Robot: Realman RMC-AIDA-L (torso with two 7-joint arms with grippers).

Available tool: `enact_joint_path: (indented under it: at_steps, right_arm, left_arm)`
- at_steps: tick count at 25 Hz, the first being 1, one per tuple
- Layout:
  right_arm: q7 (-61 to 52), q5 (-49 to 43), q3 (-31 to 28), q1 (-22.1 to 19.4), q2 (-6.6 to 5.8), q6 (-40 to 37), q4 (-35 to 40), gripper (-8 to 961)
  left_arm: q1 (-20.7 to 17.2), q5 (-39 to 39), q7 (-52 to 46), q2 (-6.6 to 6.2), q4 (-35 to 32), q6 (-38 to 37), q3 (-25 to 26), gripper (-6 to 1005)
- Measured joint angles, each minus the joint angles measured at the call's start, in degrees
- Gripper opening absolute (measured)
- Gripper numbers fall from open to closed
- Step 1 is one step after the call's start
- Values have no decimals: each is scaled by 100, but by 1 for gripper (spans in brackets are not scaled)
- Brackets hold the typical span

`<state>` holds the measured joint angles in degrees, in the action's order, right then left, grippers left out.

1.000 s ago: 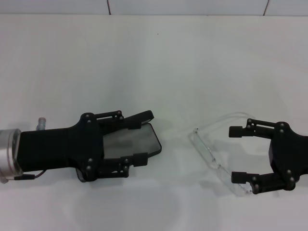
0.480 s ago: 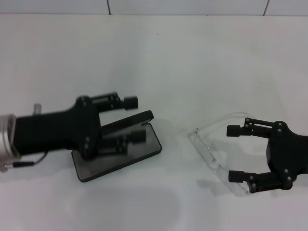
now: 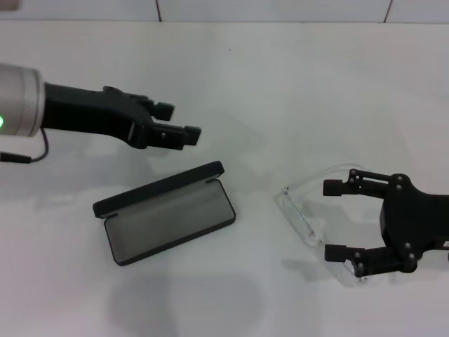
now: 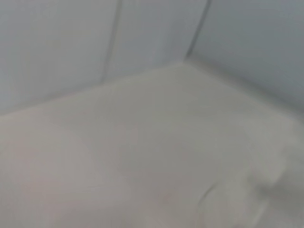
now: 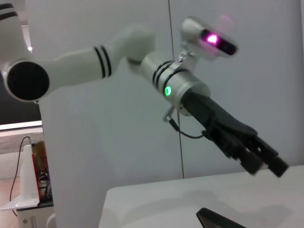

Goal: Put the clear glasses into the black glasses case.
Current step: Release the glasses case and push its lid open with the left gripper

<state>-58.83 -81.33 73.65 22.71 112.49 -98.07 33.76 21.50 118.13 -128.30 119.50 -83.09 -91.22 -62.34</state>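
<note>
— What has changed at the fingers?

— The left gripper (image 3: 179, 126) has been moved clear of the black glasses case (image 3: 165, 211) and drawn back above the counter (image 3: 295, 84); a second ago it was over the case's open tray. Its fingers are seen apart, with nothing held between them. The right gripper (image 3: 338, 220) has been eased in toward the clear glasses (image 3: 303, 219), its fingers set wide apart, both well above the frame, with no clamp yet made.

— What is meant by that for the task?

— The case is left open and unobstructed, grey lining upward, so the opening step can be judged finished. The grasp and transfer of the glasses are still to be done.

— How are the two things lying?

— The case rests left of centre, its long axis running from near-left to far-right, the raised lid along its far edge. The glasses lie well apart from it, to the right, the front bar slanted from far-left to near-right and the arms trailing toward the right gripper. A turn may be needed before the frame is matched to the tray.
</note>
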Motion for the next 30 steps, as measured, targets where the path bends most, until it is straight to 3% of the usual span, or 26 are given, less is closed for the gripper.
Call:
enact_joint_path:
  at_steps: [5, 11, 19, 30]
  right_arm:
    - [6, 11, -35, -9, 3, 71, -29, 872]
    - [10, 11, -126, -37, 22, 78, -31, 871]
    - [12, 11, -130, -23, 53, 78, -36, 871]
    - [12, 5, -133, -38, 97, 60, -36, 871]
  left_arm:
    - [290, 1989, -1610, -3, -1236, -217, -1140, 716]
    - [485, 2897, -2566, 16, -1876, -615, -2400, 682]
    - [536, 3337, -2893, 30, -1841, -615, -2899, 668]
    - [554, 3587, -3007, 30, -1495, -522, -3120, 655]
